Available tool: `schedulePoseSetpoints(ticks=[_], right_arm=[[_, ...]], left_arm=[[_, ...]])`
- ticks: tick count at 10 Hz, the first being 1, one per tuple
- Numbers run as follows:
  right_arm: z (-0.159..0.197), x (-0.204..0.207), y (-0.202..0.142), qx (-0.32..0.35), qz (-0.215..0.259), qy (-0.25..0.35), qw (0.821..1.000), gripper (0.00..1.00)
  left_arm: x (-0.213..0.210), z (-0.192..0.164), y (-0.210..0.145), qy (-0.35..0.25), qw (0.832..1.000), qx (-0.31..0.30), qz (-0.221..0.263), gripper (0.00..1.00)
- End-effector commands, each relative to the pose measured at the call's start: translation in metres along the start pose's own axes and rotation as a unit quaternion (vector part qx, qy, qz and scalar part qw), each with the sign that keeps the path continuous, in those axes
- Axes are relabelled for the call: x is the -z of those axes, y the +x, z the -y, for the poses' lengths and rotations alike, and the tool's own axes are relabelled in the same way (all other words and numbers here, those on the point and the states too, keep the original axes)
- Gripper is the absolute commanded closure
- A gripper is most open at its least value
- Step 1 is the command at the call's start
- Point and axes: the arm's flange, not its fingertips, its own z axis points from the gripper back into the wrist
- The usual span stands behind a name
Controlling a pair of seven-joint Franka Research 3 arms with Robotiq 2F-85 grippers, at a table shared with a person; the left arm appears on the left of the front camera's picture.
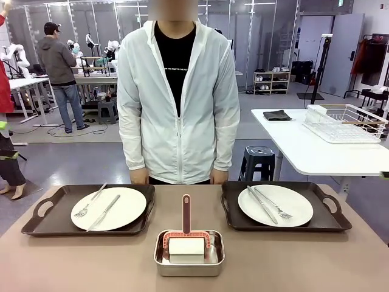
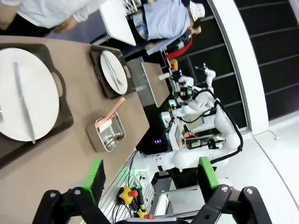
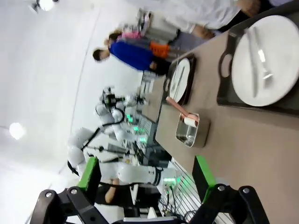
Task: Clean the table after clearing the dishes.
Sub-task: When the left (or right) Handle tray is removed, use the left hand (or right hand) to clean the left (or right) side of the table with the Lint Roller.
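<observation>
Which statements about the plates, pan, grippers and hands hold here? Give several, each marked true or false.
1. The left plate sits on a dark tray with cutlery on it. True.
2. The steel pan holds a pink-handled scrubber. True.
3. The left gripper is shut on a fork. False: it is open and empty, like the right gripper.
4. The person's hands grip the right tray. False: the hands hang at the table's far edge, gripping nothing.

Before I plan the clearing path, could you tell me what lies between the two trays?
In the front view, bare table and the pink handle of a scrubber, which rests in a steel pan just nearer the robot.
</observation>
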Motion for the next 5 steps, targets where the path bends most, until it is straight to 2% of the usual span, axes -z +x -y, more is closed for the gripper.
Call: schedulePoseSetpoints(ticks=[1, 2, 4, 5], right_arm=[[0.013, -0.027, -0.004, 0.012, 0.03, -0.007, 0.999, 0.0], [0.008, -0.037, -0.009, 0.006, 0.036, -0.022, 0.999, 0.0], [0.001, -0.045, -0.011, 0.004, 0.048, -0.036, 0.998, 0.0], [0.001, -0.046, -0.01, 0.007, 0.054, -0.039, 0.998, 0.0]], left_arm=[[-0.024, -0.004, -0.006, 0.004, 1.0, -0.006, 0.025, 0.0], [-0.042, -0.008, -0.014, 0.024, 0.999, -0.012, 0.039, 0.0], [-0.082, -0.016, -0.031, 0.021, 0.993, -0.034, 0.11, 0.0], [-0.094, -0.019, -0.036, 0.028, 0.992, -0.04, 0.118, 0.0]])
